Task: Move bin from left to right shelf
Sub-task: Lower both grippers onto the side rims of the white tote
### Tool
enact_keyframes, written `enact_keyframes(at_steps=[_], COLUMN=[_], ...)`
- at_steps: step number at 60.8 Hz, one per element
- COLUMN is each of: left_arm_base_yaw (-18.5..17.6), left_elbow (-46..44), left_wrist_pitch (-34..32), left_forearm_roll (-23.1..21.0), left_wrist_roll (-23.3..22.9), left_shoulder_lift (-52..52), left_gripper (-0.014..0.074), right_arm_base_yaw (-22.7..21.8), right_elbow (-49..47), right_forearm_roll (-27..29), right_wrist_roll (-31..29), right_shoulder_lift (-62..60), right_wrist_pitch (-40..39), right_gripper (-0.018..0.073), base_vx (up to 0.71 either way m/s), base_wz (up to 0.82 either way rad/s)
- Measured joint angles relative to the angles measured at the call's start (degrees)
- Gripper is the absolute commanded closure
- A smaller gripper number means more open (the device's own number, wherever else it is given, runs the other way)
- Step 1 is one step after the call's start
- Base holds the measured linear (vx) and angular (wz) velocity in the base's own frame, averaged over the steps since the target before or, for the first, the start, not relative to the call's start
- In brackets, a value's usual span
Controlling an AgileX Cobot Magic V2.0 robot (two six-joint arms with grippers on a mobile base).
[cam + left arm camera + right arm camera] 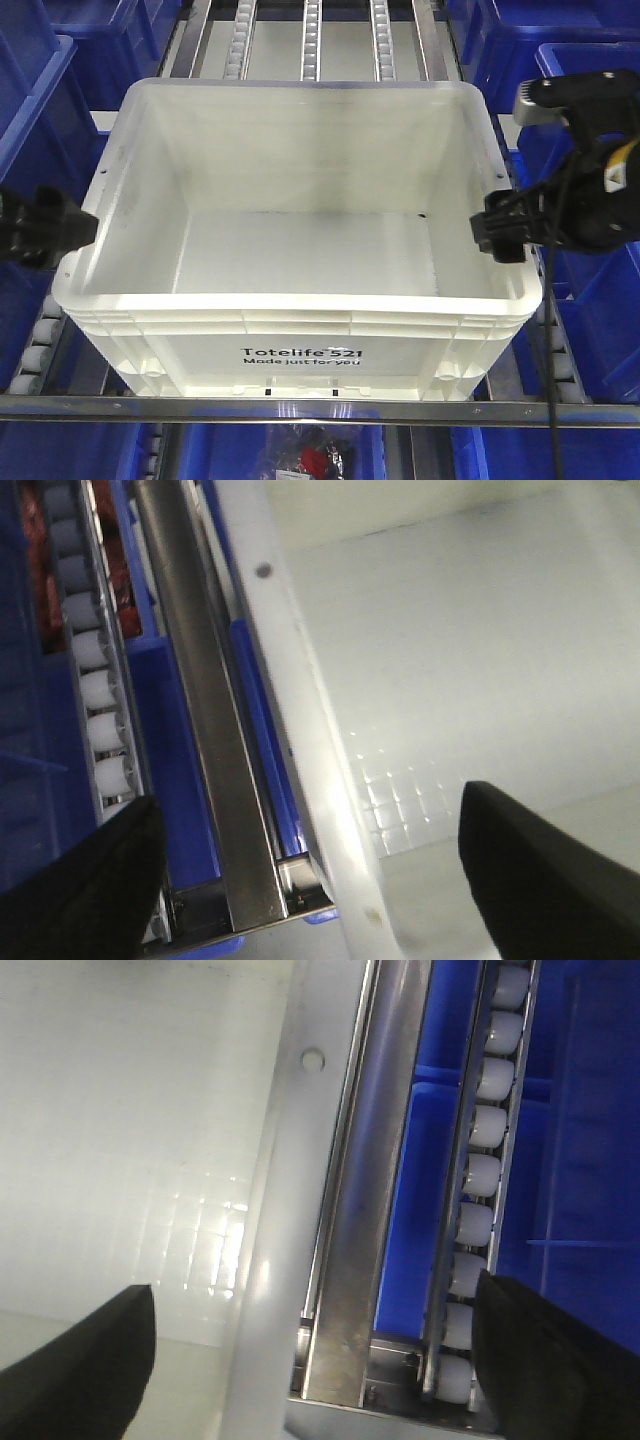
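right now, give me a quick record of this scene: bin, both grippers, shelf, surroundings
object: white bin, empty, printed side facing the front camera
support: shelf with roller tracks, behind a metal front rail
left gripper: open, astride the bin's left rim, one finger inside, one outside
right gripper: open, astride the right rim the same way
grip: neither closed on the rim
surroundings: blue bins on both sides

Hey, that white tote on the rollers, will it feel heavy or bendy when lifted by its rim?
Probably light: the bin looks empty. Its ribbed rim suggests stiff walls, little flex. On the roller tracks it would likely slide easily when pushed.
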Motion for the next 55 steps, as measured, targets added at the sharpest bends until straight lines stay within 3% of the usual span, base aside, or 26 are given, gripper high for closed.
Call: enact_keyframes(at_steps=[9,16,37,55], left_arm_base_yaw=[0.0,0.0,0.0,0.0], left_elbow=[-3.2,-5.6,-13.1,-14.4], left_wrist_pitch=[-0.4,-1.0,-1.4,-1.3], left_forearm_roll=[4.0,4.9,4.5,4.1], left_wrist_roll=[-5.9,-7.5,-7.9,-7.9], left_shoulder_lift=[5.8,10.3,21.1,24.8], left_gripper=[0.002,0.002,0.002,0.002], right_arm_base_yaw=[-2.0,-2.4,-2.4,-2.4], right_elbow=[-3.3,-5.7,-10.5,-11.3], right_forearm_roll=[0.3,0.3,0.3,-0.1], right_wrist_roll=[1.7,1.7,1.7,1.9], right_shoulder_lift=[4.7,7.7,14.3,16.7], right_wrist_pitch=[0.6,0.7,1.2,1.3], right_gripper=[-0.0032,-0.0032,-0.0032,-0.0032], base_vx=[0.0,0.0,0.0,0.0], base_wz=[0.0,0.0,0.0,0.0])
